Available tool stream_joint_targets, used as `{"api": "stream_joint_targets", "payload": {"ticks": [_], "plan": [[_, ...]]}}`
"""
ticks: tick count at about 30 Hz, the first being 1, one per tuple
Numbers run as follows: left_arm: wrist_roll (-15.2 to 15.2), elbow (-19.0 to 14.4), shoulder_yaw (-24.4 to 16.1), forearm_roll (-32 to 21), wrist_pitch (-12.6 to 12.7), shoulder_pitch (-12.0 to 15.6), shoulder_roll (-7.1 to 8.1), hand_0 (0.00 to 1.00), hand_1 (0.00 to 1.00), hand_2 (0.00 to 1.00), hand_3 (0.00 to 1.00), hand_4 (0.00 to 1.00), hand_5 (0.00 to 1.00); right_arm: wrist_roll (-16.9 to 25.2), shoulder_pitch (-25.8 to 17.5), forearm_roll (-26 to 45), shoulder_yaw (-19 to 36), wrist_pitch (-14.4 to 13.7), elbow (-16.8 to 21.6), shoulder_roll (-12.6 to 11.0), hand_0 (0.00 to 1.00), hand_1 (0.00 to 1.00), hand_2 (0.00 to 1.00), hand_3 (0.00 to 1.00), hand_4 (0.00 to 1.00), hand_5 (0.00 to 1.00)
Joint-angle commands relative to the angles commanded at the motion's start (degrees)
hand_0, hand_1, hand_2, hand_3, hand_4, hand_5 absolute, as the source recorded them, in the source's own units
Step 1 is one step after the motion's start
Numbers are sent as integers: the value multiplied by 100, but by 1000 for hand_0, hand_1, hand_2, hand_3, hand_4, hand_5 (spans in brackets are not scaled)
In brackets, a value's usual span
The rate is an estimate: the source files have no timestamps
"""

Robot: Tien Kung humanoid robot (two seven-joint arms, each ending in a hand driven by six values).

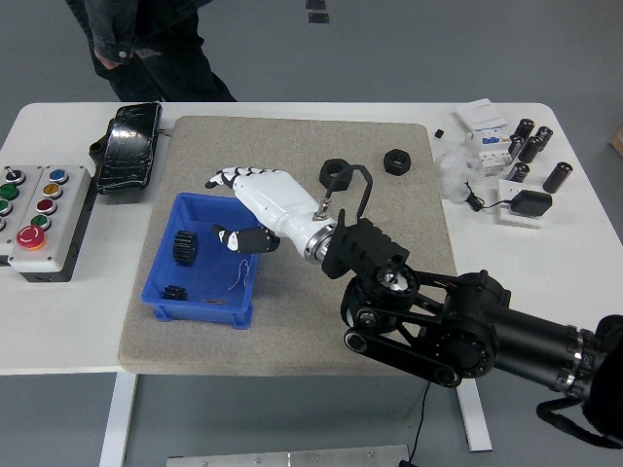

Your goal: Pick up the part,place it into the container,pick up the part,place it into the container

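Part (174, 291) flat in container (249, 216) (axis unclear), right hand (255, 206) fingers spread above.

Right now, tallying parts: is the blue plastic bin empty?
No. The blue plastic bin holds two black parts: a gear and a smaller piece.

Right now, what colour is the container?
Blue container, clearest in the head view.

Right hand (255, 206) over blue container (206, 259), fingers (226, 179) spread; two black parts (185, 246) inside.
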Motion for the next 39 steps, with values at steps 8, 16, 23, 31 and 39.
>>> {"api": "stream_joint_targets", "payload": {"ticks": [8, 16, 23, 31, 39], "plan": [[9, 0, -52, 73, -6, 34, -25, 627, 635, 648, 691, 668, 524, 876, -904, 910, 1551, -142, 412, -570, 692, 777, 803, 769, 646, 326], [20, 0, -108, 178, -17, 40, 19, 627, 635, 648, 689, 666, 520, 1786, -1886, 1826, 3019, -137, 601, -661, 666, 736, 767, 726, 662, 323], [39, 0, -169, 286, -28, 132, 58, 627, 635, 648, 688, 666, 519, 2299, -2737, 2583, 4053, -153, 512, -625, 666, 743, 759, 715, 675, 325], [49, 0, -184, 294, -28, 281, 114, 627, 635, 648, 687, 664, 514, 2682, -3399, 3164, 4710, -137, 488, -497, 670, 748, 759, 722, 690, 330], [13, 0, -145, 193, -21, 253, 156, 627, 635, 648, 686, 664, 509, 3069, -3595, 3878, 4882, -95, 457, -556, 672, 743, 753, 718, 701, 340]]}}
